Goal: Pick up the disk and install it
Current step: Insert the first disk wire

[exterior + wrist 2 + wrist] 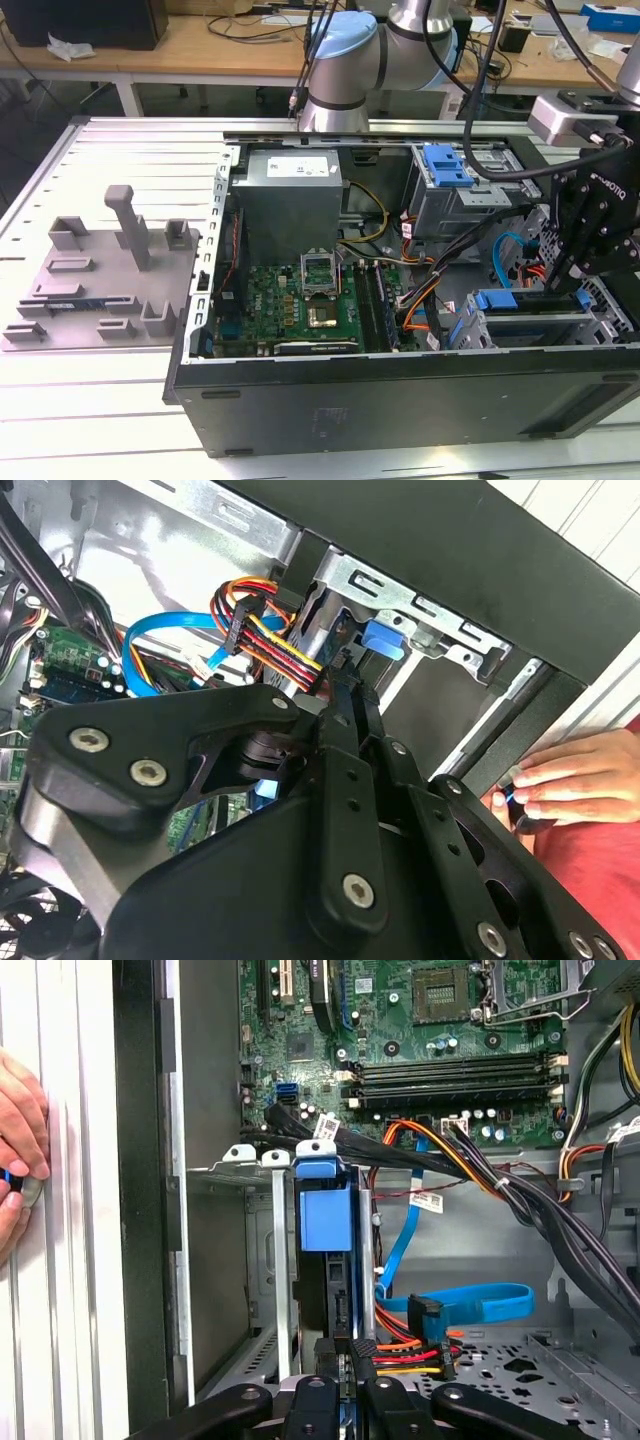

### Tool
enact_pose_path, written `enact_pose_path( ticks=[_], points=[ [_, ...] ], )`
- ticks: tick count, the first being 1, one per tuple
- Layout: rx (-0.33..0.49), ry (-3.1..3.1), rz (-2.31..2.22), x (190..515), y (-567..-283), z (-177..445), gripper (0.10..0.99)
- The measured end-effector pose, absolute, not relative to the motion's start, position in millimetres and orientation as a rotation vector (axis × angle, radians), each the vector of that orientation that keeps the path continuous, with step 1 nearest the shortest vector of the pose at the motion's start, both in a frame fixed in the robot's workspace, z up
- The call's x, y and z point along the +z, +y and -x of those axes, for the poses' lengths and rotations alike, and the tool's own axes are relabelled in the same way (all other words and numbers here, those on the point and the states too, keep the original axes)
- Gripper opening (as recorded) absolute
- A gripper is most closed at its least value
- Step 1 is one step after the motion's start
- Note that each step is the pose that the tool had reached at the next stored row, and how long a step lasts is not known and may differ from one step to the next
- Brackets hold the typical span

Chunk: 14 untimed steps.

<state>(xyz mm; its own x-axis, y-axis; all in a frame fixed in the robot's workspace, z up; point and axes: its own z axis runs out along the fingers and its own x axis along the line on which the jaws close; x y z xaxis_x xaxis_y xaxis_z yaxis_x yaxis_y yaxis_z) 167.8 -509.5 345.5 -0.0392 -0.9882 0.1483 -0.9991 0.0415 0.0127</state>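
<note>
Your gripper (347, 1348), fingers narrow, nearly together, sits at the disk (325, 1222) end. Disk stands in drive cage (283, 1250), approx 3 o'clock of mobo (300, 295) in exterior view.

With twelve o'clock taken along the reach of the gripper (345, 678), the blue bracket of the disk (386, 640) is seen at one o'clock in the cage (425, 605). A cable bundle (268, 630) is seen at eleven, and a hand (580, 780) at four, outside the case wall (480, 550).
</note>
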Motion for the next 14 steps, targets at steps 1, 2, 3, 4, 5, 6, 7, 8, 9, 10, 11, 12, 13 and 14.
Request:
enact_pose_path(
  ticks=[1, 2, 3, 4, 5, 6, 7, 8, 9, 10, 11, 12, 13, 14],
  points=[
    [0.142, -2.180, -2.093, 345.4, -509.5, -167.8, 0.165],
    [0.142, -2.180, -2.093, 344.6, -509.4, -167.8, 0.165],
    [0.142, -2.180, -2.093, 344.0, -509.4, -167.8, 0.165],
    [0.142, -2.180, -2.093, 343.6, -509.4, -167.8, 0.165],
    [0.142, -2.180, -2.093, 343.0, -509.4, -167.8, 0.165],
    [0.142, -2.180, -2.093, 342.8, -509.4, -167.8, 0.165],
    [0.142, -2.180, -2.093, 342.6, -509.5, -167.8, 0.165],
    [0.142, -2.180, -2.093, 342.5, -509.4, -167.8, 0.165],
    [0.142, -2.180, -2.093, 342.4, -509.4, -167.8, 0.165],
    [0.142, -2.180, -2.093, 342.1, -509.4, -167.8, 0.165],
    [0.142, -2.180, -2.093, 342.0, -509.4, -167.8, 0.165],
    [0.142, -2.180, -2.093, 341.8, -509.4, -167.8, 0.165],
    [0.142, -2.180, -2.093, 341.5, -509.4, -167.8, 0.165],
    [0.142, -2.180, -2.094, 341.4, -509.4, -167.8, 0.165]
  ],
)
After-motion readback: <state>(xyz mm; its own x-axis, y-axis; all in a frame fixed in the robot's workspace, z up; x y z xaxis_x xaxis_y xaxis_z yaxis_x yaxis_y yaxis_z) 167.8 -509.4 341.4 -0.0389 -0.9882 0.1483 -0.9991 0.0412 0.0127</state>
